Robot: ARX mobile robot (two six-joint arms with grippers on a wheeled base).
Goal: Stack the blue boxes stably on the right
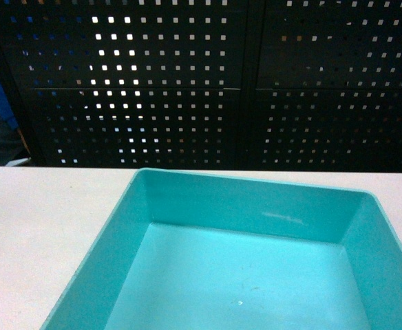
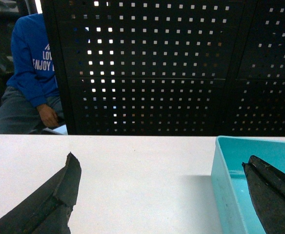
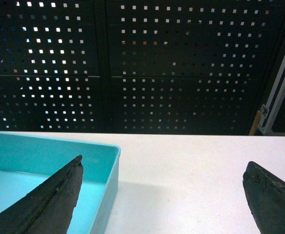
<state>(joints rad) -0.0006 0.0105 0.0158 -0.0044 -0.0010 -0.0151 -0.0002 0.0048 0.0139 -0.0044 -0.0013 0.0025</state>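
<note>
Turquoise tub (image 1: 256, 268) fills lower centre of head view on white table (image 1: 43, 227); left gripper (image 2: 162, 195), right gripper (image 3: 162, 195) spread wide, held in the air above the table, gripping nothing; uneven pinch likely tilts it

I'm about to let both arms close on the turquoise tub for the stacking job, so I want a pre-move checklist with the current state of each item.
1. Left gripper open: ok; not yet around the tub's left wall, both fingers are in the air high over the white table.
2. Right gripper open: ok; not yet around the right wall, both fingers are in the air here too.
3. Tub interior free of loose items: ok, as far as the head view shows the tub.
4. Tub flat on the table: ok; it rests level.
5. Second tub or stack target on the right: cannot tell; none in view.
</note>
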